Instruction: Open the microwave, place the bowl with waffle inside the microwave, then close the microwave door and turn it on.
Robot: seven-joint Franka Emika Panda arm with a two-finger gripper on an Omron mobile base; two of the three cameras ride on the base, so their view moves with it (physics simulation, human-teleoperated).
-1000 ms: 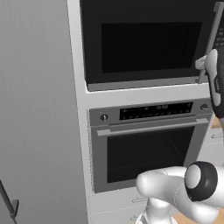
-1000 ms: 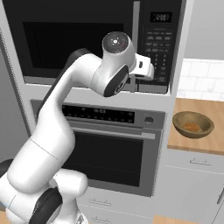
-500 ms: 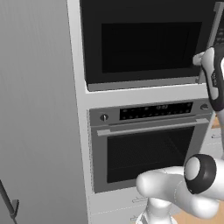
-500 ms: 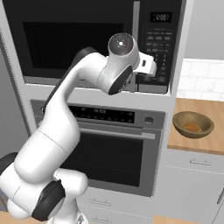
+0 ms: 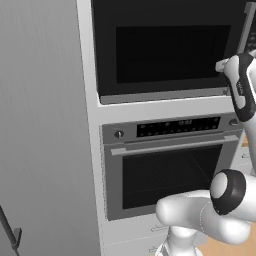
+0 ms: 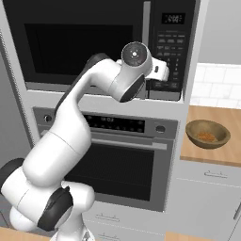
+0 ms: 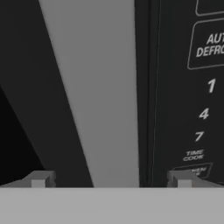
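The black microwave (image 6: 84, 42) (image 5: 170, 47) sits built in above the oven, its door shut. In the hand view the door's long grey handle (image 7: 100, 96) (image 6: 146, 23) runs up between my fingertips, and the keypad (image 7: 203, 100) (image 6: 170, 47) lies just to its right. My gripper (image 7: 111, 179) is open, one tip on each side of the handle's lower part, holding nothing. From the right base the hand (image 6: 160, 73) is pressed close to the microwave's front at the keypad's lower edge. A wooden bowl with the waffle (image 6: 207, 134) rests on the counter to the right.
A grey oven (image 5: 170, 170) (image 6: 122, 160) with a horizontal bar handle sits directly under the microwave. A tall grey panel (image 5: 45, 125) fills the left side. The wooden counter (image 6: 226, 153) stands to the right with white drawers below.
The arm's upper joints have shifted slightly right and the hand has edged closer to the microwave front. The door stays shut and the bowl has not moved.
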